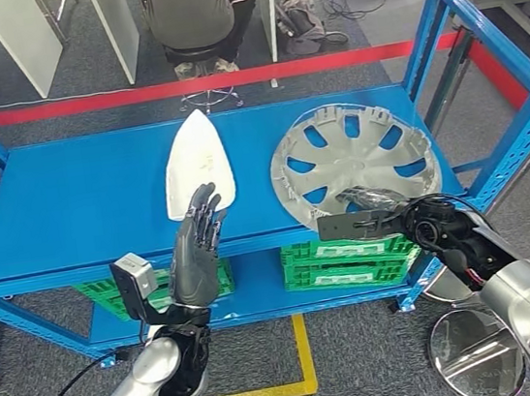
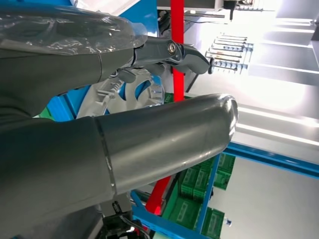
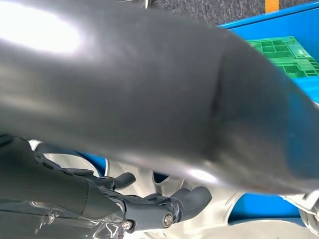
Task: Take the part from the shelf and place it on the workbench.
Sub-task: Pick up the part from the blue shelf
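Round spoked silver hubcap (image 1: 353, 155), blue metal shelf (image 1: 64, 205)

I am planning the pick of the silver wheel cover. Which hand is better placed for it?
The right hand: it already reaches over the near rim of the wheel cover, fingers open. The left hand is raised before the white part, away from the cover.

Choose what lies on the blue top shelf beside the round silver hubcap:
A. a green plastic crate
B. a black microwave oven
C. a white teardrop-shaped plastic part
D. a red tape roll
C: the white teardrop-shaped plastic part lies flat on the blue top shelf, left of the round silver hubcap.
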Action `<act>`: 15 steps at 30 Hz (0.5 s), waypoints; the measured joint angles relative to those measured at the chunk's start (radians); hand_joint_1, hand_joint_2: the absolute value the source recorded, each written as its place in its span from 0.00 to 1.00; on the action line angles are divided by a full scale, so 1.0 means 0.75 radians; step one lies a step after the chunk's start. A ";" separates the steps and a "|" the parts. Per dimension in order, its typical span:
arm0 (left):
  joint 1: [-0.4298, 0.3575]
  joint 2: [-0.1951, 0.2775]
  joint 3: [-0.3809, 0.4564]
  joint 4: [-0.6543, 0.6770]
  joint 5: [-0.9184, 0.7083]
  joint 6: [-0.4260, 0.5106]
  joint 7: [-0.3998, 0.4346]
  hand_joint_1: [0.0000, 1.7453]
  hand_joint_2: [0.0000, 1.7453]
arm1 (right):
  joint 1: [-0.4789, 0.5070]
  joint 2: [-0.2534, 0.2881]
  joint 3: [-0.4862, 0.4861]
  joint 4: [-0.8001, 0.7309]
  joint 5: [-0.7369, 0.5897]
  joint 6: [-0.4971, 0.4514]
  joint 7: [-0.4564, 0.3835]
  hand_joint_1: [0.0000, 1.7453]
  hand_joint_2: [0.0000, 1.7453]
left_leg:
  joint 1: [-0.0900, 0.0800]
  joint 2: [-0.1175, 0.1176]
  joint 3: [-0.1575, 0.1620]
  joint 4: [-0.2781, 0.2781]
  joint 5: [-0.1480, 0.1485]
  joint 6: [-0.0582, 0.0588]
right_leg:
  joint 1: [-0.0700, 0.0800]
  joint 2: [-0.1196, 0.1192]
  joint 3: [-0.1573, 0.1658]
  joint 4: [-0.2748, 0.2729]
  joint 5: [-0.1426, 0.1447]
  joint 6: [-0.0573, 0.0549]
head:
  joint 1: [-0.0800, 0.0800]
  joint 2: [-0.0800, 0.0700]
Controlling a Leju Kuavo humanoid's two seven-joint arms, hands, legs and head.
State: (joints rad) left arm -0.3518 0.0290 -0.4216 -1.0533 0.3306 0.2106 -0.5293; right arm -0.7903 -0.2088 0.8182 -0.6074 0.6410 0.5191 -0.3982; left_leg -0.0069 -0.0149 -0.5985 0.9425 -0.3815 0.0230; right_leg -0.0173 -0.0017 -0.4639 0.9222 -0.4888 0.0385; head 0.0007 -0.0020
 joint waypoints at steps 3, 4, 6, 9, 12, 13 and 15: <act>0.000 0.000 0.005 0.000 0.001 0.000 -0.005 0.00 0.00 | -0.002 0.005 0.013 0.015 -0.004 -0.021 0.002 0.00 0.00 | 0.000 0.001 0.003 0.000 0.000 0.000 | 0.000 0.000 0.002 0.000 0.000 0.000 | 0.000 0.000; 0.000 0.001 0.007 0.000 0.001 0.000 -0.006 0.00 0.00 | -0.002 0.006 0.015 0.021 -0.006 -0.029 0.003 0.00 0.00 | 0.000 0.001 0.003 0.000 0.000 0.000 | 0.000 0.000 0.003 0.000 0.000 0.000 | -0.001 0.000; 0.000 0.003 0.012 0.000 0.002 -0.001 -0.008 0.00 0.00 | -0.003 0.006 0.018 0.035 -0.009 -0.047 0.010 0.00 0.00 | 0.000 0.001 0.005 0.000 0.000 0.000 | 0.000 0.000 0.003 0.000 0.000 0.000 | -0.001 0.000; -0.002 0.007 0.019 0.000 0.003 -0.003 -0.013 0.00 0.00 | -0.003 0.006 0.022 0.062 -0.009 -0.093 0.023 0.00 0.00 | 0.001 0.002 0.007 0.000 0.000 0.000 | 0.001 0.001 0.003 0.000 0.000 -0.001 | -0.002 0.000; -0.003 0.010 0.022 0.000 0.003 -0.005 -0.026 0.00 0.00 | 0.004 0.007 0.028 0.091 -0.023 -0.181 0.037 0.00 0.00 | 0.001 0.002 0.007 -0.001 0.000 0.000 | 0.001 0.001 0.004 0.000 0.000 -0.002 | -0.002 0.000; -0.003 0.010 0.024 0.000 0.003 -0.005 -0.029 0.00 0.00 | 0.007 0.007 0.030 0.102 -0.030 -0.217 0.041 0.00 0.00 | 0.001 0.002 0.007 -0.001 0.000 -0.001 | 0.001 0.001 0.004 0.000 0.001 -0.002 | -0.001 0.000; -0.003 0.011 0.029 0.000 0.003 -0.005 -0.033 0.00 0.00 | 0.015 0.007 0.032 0.118 -0.045 -0.281 0.046 0.00 0.00 | 0.001 0.002 0.007 -0.001 0.001 -0.001 | 0.001 0.001 0.004 0.000 0.001 -0.002 | -0.001 0.000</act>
State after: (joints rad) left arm -0.3543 0.0369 -0.4001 -1.0533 0.3326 0.2070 -0.5537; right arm -0.7792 -0.2037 0.8418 -0.5187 0.6073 0.3082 -0.3640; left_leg -0.0061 -0.0131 -0.5934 0.9421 -0.3809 0.0220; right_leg -0.0166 -0.0009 -0.4612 0.9220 -0.4880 0.0370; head 0.0003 -0.0022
